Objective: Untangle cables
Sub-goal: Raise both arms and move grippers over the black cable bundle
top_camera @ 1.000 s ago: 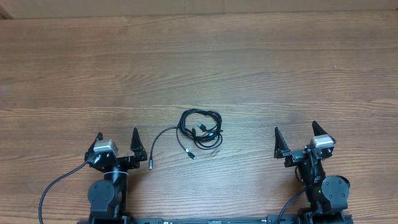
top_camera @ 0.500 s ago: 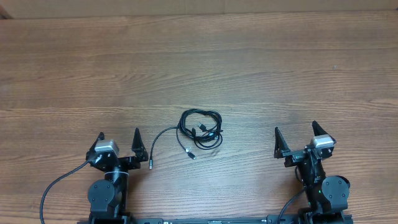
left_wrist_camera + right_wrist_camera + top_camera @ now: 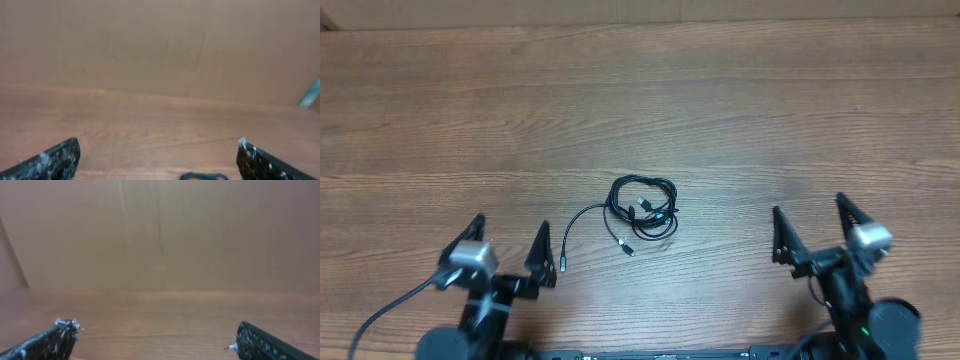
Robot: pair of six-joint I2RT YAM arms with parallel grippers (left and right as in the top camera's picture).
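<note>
We look down on a broad wooden desk (image 3: 720, 110). Our left hand (image 3: 508, 238) and right hand (image 3: 809, 222) sit at the near edge, both spread wide and holding nothing. The cables (image 3: 642, 208) lie near the middle of the desk, between the two hands and apart from both, bunched in a small knotted coil. One strand (image 3: 572, 228) trails left and near to a plug (image 3: 563, 266). We judge the untangling not yet begun, with every loop left to pull free. We find no brand, label or writing to read.
</note>
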